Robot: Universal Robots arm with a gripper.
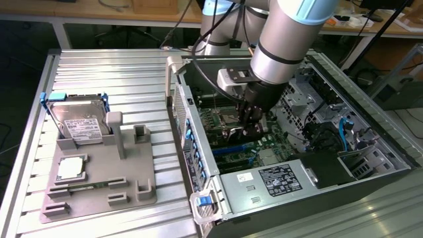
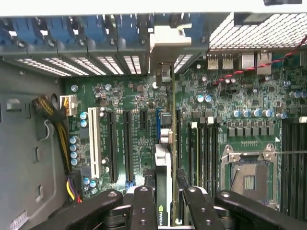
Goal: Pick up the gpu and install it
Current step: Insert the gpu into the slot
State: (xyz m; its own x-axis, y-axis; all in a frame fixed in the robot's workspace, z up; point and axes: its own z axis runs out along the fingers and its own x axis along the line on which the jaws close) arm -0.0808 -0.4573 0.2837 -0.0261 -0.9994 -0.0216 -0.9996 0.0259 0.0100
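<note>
My gripper (image 1: 242,130) is lowered inside the open computer case (image 1: 198,198), over the green motherboard (image 2: 120,96). The gpu (image 2: 164,158) stands edge-on between my fingers in the wrist view. Its green board and black cooler run from the fingers toward the case's rear slot openings, where its silver bracket (image 2: 166,43) sits. The gripper (image 2: 168,203) is shut on the gpu, one black finger (image 2: 144,203) on each side. The card hangs over the expansion slots (image 2: 127,143), next to the blue slot (image 1: 231,148); whether it touches the slot I cannot tell.
A grey parts fixture (image 1: 99,173) on the table at the exterior view's left holds a silver hard drive (image 1: 78,121), a processor (image 1: 71,168) and a memory stick (image 1: 82,187). Inside the case are the power supply (image 1: 278,178), the empty processor socket (image 2: 247,175) and yellow-black cables (image 2: 60,124).
</note>
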